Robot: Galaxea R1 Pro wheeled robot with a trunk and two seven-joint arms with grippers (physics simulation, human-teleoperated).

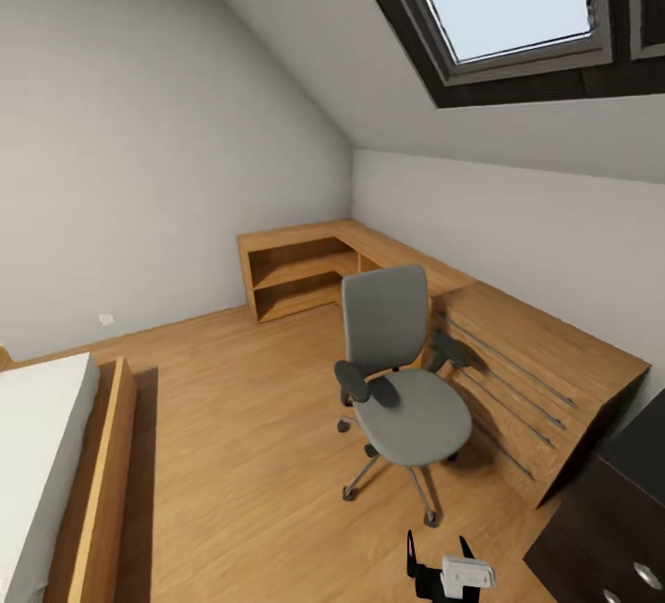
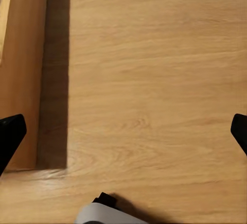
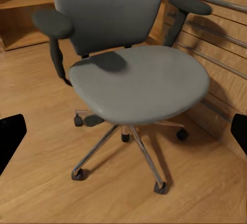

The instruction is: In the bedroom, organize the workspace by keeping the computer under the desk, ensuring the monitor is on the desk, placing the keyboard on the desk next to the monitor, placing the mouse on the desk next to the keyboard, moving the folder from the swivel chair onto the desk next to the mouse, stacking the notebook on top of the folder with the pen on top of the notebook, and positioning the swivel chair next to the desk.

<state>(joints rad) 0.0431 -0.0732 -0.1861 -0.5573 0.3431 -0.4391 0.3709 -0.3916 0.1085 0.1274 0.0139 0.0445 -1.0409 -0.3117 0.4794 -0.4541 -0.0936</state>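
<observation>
The swivel chair [image 1: 406, 381] stands on the wooden floor beside a light wooden chest of drawers [image 1: 545, 363], and its grey seat [image 3: 139, 82] is bare. Low in the head view, my right gripper [image 1: 439, 555] hangs a short way in front of the chair's star base [image 3: 123, 149]. It is open [image 3: 123, 136] with nothing between its fingers. My left gripper [image 2: 123, 134] points down at bare floor, open and empty. The computer, desk, monitor, keyboard, mouse, folder, notebook and pen are out of view.
A bed [image 1: 46, 455] with a wooden frame [image 2: 20, 69] lies at the left. Low wooden shelves [image 1: 300, 275] fill the far corner under the sloped ceiling. A dark cabinet [image 1: 610, 529] stands at the near right. Open floor [image 1: 240, 418] lies between bed and chair.
</observation>
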